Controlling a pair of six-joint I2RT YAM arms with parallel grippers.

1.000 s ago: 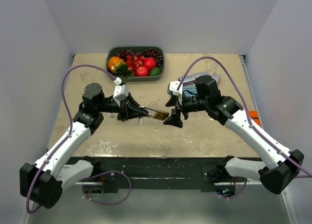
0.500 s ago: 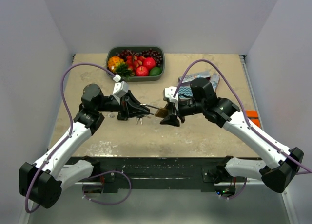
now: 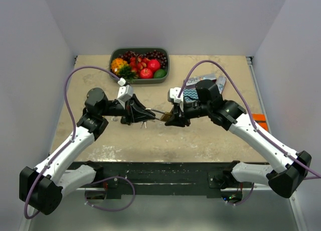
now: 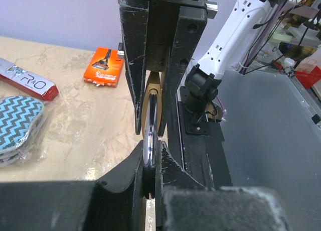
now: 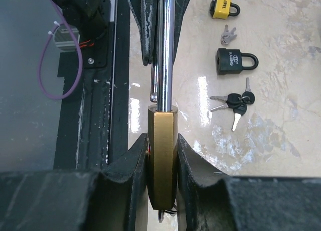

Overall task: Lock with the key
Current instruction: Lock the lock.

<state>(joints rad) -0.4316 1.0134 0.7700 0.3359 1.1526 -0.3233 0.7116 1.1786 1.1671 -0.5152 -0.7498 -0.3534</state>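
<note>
Just above the middle of the beige marble desk (image 3: 210,135), the brass padlock (image 5: 161,155) is held between both hands: left hand (image 3: 141,113) clamped on its steel shackle (image 4: 149,140), right hand (image 3: 170,120) squeezing the brass body

Top view: fixed, high behind the arm bases (image 3: 241,173), looking down and forward across the whole table (image 3: 200,140). Left wrist view: very close, level, facing right along its fingers (image 4: 120,183). Right wrist view: very close, facing left, tilted down at tabletop. All three share the padlock (image 3: 162,116), mid-table.
</note>
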